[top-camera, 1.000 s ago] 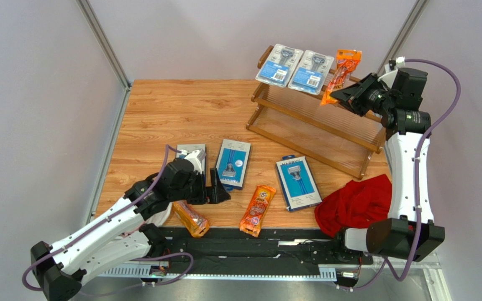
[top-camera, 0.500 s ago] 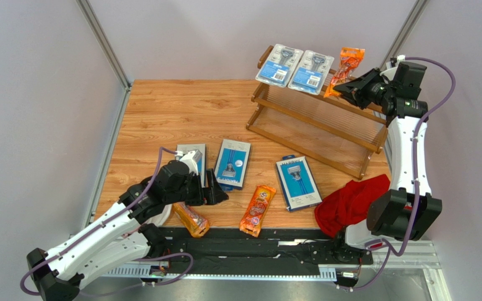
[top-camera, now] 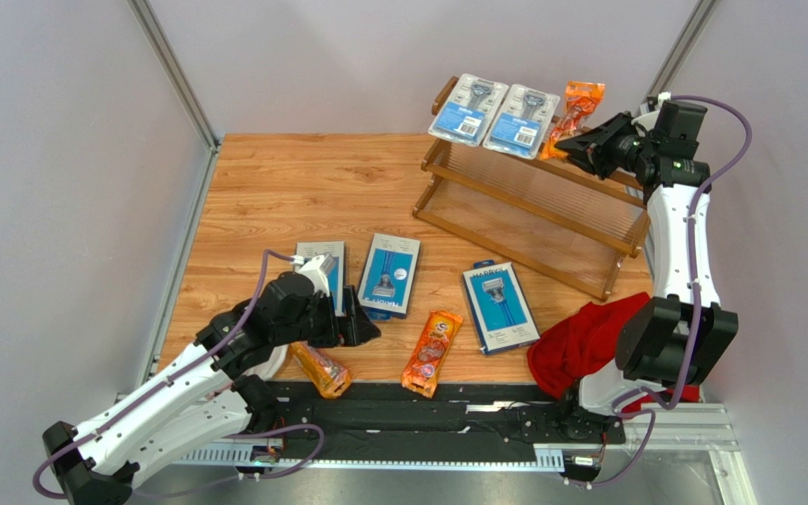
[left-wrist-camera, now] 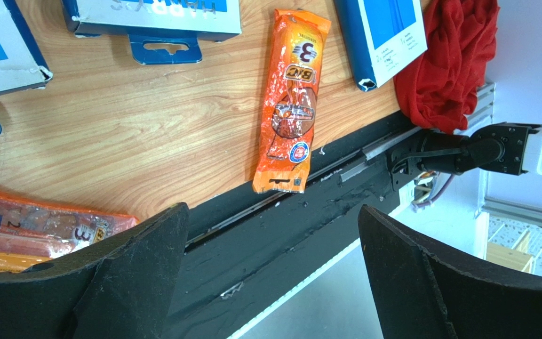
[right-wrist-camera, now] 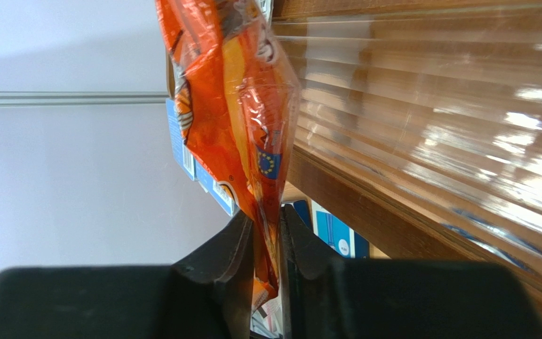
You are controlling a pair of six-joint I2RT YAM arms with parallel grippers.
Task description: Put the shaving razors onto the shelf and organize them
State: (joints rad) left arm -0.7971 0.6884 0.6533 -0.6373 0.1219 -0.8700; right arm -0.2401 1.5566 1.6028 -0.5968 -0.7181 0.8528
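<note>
the gripper (right-wrist-camera: 267, 220) fills the bottom of the view, its two black fingers (right-wrist-camera: 226, 256) closed close together on the lower end of an orange bag (right-wrist-camera: 233, 92). the bag runs up from the pinch to the top edge, crinkled and glossy, with a small blue flag mark on it. to the right lies the shelf (right-wrist-camera: 436, 106), its thin brown slats shining, a rounded rail beside the bag. blue-and-white packs (right-wrist-camera: 219, 192) peek out behind the bag. a pale wall (right-wrist-camera: 62, 183) takes up the left.
</note>
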